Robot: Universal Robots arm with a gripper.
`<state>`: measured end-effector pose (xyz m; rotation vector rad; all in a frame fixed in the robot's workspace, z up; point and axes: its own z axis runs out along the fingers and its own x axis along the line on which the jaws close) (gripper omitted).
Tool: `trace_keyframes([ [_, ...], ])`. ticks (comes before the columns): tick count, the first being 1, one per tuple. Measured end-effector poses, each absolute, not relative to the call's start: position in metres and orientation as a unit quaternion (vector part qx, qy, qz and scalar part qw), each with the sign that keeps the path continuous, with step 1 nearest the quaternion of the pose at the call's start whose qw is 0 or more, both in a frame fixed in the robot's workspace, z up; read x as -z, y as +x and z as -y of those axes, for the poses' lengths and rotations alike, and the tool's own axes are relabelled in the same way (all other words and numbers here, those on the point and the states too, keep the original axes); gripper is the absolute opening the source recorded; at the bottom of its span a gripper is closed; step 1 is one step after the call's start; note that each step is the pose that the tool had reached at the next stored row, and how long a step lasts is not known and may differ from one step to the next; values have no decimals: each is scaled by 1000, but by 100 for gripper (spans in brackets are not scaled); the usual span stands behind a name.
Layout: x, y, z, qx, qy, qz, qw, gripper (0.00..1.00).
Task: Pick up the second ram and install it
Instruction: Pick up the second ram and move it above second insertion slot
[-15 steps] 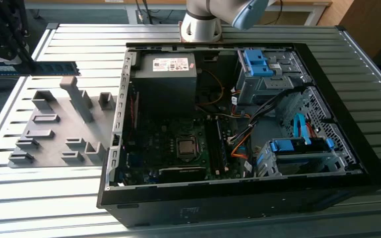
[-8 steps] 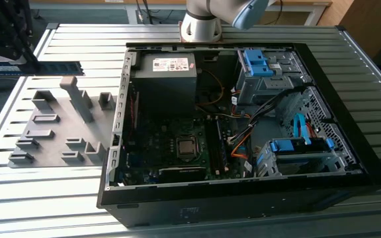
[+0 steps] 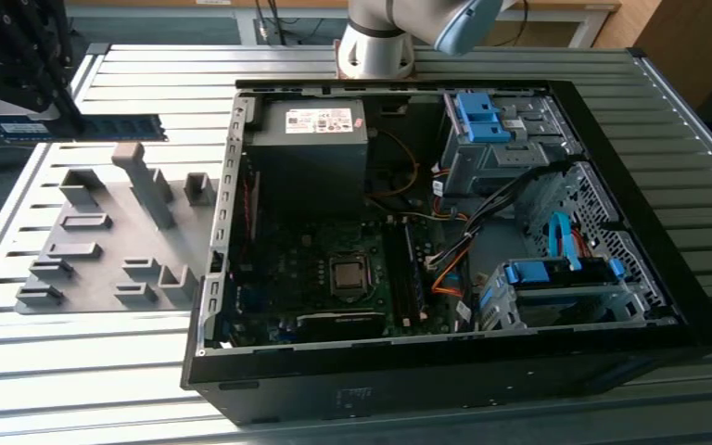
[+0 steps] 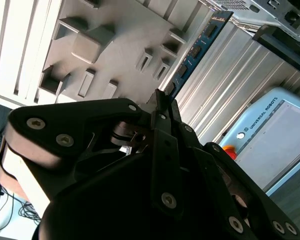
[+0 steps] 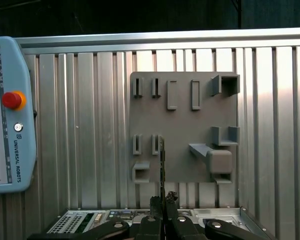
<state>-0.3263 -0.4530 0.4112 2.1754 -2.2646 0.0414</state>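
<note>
Here, the arm's base (image 3: 375, 51) stands on the far edge of the slatted metal desk (image 3: 84, 371). The arm reaches out towards the exterior view's left, so the black pincer (image 3: 62, 122) hangs above the desk's far corner on that side. Its fingers are pressed tight on the second ram (image 3: 121, 128), which is held clear of every surface. The stick lies level, with its flat face to the exterior camera and its long edge parallel to the desk. In the second wrist view the pincer (image 4: 162, 102) grips the ram (image 4: 197, 50) near its middle, and the row of chips runs away from the fingertips. In the first wrist view the ram (image 5: 162, 160) appears edge-on as a thin line rising from the pincer (image 5: 162, 202). Under the ram sits the grey holder plate (image 3: 108, 255), and the plate's tall upright post (image 3: 148, 190) stands below one end of the stick with a gap between them. That end stops short of the open computer case (image 3: 226, 213), whose near wall rises on the exterior view's right of the plate. Inside the case, the power supply (image 3: 312, 139) and the drive cage (image 3: 504, 139) with its blue clips crowd the far side. A teach pendant (image 5: 7, 115) lies on the desk left of the plate in the first wrist view.
</note>
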Motion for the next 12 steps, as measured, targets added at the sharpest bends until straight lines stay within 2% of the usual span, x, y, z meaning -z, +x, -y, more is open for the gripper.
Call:
trace_keyframes([
  [12,-411,-314,453,-13,693,721,1,14],
])
